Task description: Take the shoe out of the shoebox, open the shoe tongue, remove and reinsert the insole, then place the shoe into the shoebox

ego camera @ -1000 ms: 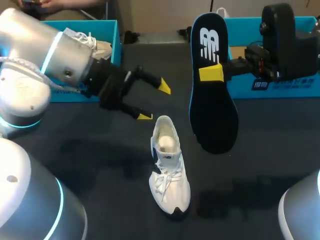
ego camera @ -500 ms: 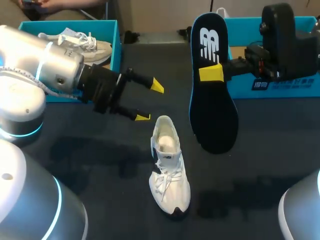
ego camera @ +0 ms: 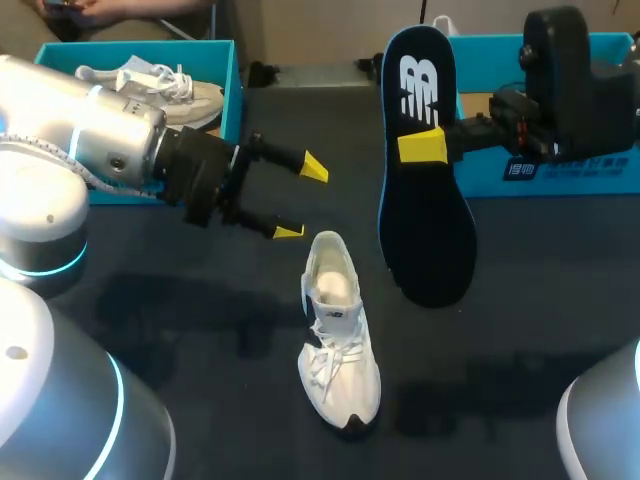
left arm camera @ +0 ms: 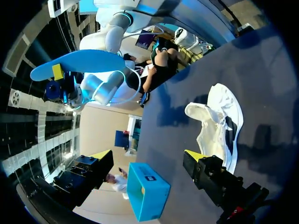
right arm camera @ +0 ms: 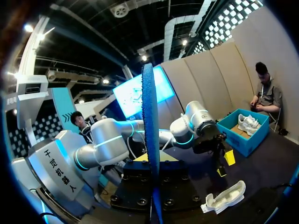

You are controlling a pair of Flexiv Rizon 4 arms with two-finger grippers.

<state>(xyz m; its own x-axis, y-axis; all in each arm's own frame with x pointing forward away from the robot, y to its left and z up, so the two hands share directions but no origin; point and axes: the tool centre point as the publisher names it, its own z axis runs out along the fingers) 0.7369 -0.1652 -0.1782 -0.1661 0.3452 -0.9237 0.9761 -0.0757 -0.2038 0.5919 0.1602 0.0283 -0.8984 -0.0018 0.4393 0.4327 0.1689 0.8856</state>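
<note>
The left fingers [ego camera: 315, 168] hover spread open, holding nothing, at 4 o'clock from the left shoebox [ego camera: 228, 100]. The white shoe [ego camera: 340, 340] lies on the dark tabletop [ego camera: 520, 320] at their 5 o'clock, toe pointing to 6 o'clock. At its 1 o'clock the right fingers [ego camera: 422, 146] clamp the upright insole [ego camera: 430, 240]

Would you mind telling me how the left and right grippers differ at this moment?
The left gripper has open, empty jaws; the right gripper has jaws shut on the insole. The left gripper hangs near the heel of the shoe, while the right gripper holds the insole upright in the air. Both have yellow tips.
</note>
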